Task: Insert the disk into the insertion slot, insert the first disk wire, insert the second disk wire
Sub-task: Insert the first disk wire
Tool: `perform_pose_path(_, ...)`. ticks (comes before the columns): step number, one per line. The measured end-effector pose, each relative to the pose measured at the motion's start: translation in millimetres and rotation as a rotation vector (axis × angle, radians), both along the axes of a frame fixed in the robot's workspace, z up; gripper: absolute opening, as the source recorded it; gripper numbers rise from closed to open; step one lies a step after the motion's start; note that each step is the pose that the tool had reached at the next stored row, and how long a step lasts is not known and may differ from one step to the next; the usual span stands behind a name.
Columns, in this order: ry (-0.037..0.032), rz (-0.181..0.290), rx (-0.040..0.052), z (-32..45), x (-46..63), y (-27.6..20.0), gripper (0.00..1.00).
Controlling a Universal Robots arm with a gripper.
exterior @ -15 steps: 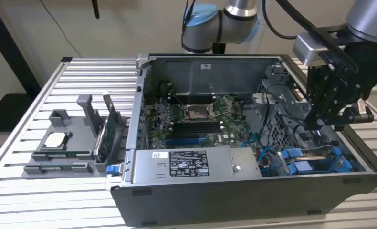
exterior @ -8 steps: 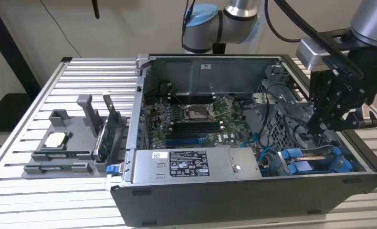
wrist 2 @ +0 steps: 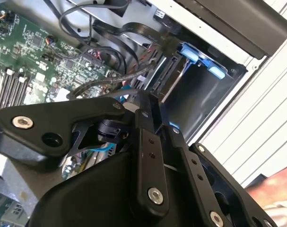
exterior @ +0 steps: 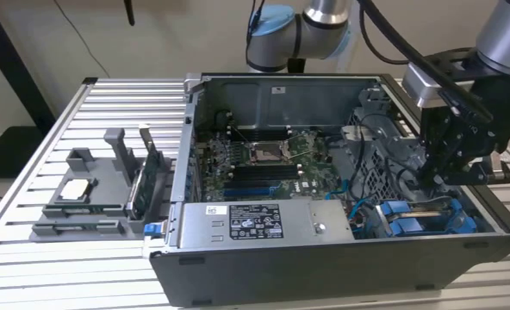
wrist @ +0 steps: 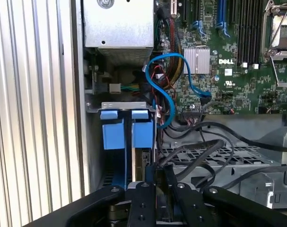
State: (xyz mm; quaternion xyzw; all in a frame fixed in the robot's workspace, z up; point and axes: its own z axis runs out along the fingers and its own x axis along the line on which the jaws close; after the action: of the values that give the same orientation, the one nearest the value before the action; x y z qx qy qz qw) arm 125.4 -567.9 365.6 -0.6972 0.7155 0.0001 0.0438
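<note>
Down over the insertion slot [exterior: 399, 219], in the case [exterior: 324, 271] corner on the exterior view's right
Hanging there with the gripper [exterior: 436, 184] just above the blue tabs [wrist: 112, 132]; spot the disk [wrist: 139, 163] seated edge-on inside that slot, black cables [wrist: 200, 142] draped close beside; the grip is nearly closed

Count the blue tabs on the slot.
4, two at each end of the slot: one tab toward the case wall, the other toward the board. Others may be hidden deeper.
</note>
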Motion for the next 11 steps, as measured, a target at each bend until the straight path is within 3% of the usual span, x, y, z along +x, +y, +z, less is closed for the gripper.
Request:
perform_pose_path(4,0.0000,-0.002,0.0002,-4.7,5.0,-3.4,0.19)
perform_pose_path(11,0.0000,-0.003,0.0000,-10.7,11.9,-3.8,0.19)
